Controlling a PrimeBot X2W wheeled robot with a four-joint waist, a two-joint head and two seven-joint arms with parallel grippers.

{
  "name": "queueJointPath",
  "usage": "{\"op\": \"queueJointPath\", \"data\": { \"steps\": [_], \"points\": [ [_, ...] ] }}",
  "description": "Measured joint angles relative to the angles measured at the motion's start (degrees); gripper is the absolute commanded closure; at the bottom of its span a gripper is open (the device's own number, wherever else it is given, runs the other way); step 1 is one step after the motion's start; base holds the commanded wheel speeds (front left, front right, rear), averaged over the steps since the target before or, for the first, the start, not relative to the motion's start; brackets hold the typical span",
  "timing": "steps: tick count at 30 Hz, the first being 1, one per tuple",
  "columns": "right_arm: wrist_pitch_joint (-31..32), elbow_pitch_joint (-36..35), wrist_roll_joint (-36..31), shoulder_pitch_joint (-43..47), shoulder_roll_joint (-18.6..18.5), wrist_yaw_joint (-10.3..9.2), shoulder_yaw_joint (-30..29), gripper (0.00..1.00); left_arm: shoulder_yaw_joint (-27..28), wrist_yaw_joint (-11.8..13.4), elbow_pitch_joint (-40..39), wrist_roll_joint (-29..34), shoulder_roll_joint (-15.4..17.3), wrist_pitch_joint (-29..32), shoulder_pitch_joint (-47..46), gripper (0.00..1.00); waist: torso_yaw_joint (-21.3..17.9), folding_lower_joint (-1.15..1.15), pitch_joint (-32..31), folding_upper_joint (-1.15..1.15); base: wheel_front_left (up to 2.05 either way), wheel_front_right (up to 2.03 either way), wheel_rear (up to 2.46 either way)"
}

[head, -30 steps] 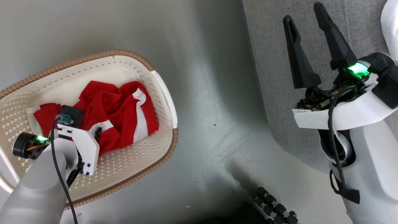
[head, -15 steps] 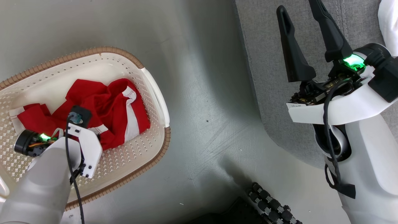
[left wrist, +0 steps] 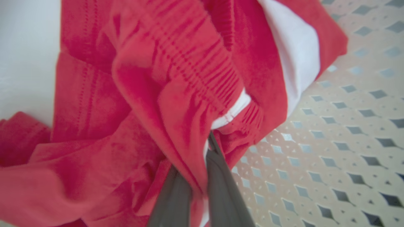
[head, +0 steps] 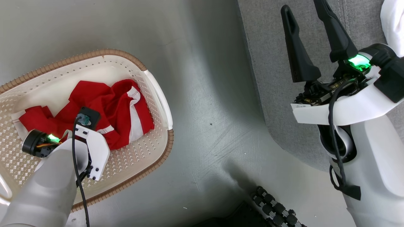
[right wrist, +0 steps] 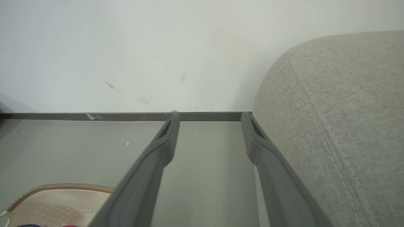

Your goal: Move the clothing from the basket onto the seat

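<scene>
Head view: the basket [head: 164, 148] sits on the floor [head: 205, 78], long axis running lower left to upper right. The clothing [head: 113, 107] is bunched inside it, the red heap stretching from the left wall towards the right handle, with a white stripe at that end. The left arm [head: 53, 183] reaches down into the heap. The right gripper [head: 303, 9] hangs over the sofa [head: 271, 78] edge, fingers spread wide with nothing between them. A small white label [head: 300, 106] on its wrist is too tiny to read.

Left wrist view: the left gripper [left wrist: 202, 176] is pinched tight on a red fold, right by the gathered waistband and white trim.

Right wrist view: fingers wide apart over the floor, sofa corner on the right, basket rim bottom left, scuffed wall [right wrist: 126, 47] ahead.
</scene>
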Motion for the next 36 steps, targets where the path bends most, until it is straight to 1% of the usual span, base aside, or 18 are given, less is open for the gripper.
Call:
{"op": "queueJointPath", "data": {
  "steps": [5,11,20,32,36],
  "points": [
    [0.00,0.02,-0.02,-1.04,0.02,0.00,-0.30,0.00,-0.68,0.00,-1.25,-0.35,0.23,-1.54,-0.07,1.00,0.26,0.00,-0.51,0.00,0.00,0.00,0.00],
    [0.00,0.04,-0.36,-2.25,0.05,0.00,-0.60,0.00,-1.32,-0.01,-3.56,-1.79,1.26,-4.32,-1.53,1.00,0.79,0.00,-1.43,0.00,0.00,0.00,0.00],
    [0.00,0.11,-0.54,-3.84,0.05,0.00,-0.89,0.00,-2.70,-0.02,-6.78,-4.20,1.51,-9.14,-2.27,1.00,1.94,0.00,-3.46,0.00,0.00,0.00,0.00],
    [0.00,1.58,-0.59,-4.46,-0.30,0.00,-1.16,0.00,-4.95,-0.02,-11.21,-7.10,1.99,-15.57,-1.58,1.00,3.90,0.00,-7.71,0.00,0.00,0.00,0.00],
    [0.00,1.89,-0.53,-4.45,-0.76,0.00,-1.37,0.00,-5.46,-0.02,-12.17,-7.95,2.76,-17.45,-0.44,1.00,4.67,0.00,-9.59,0.00,0.00,0.00,0.00]
  ]
}}
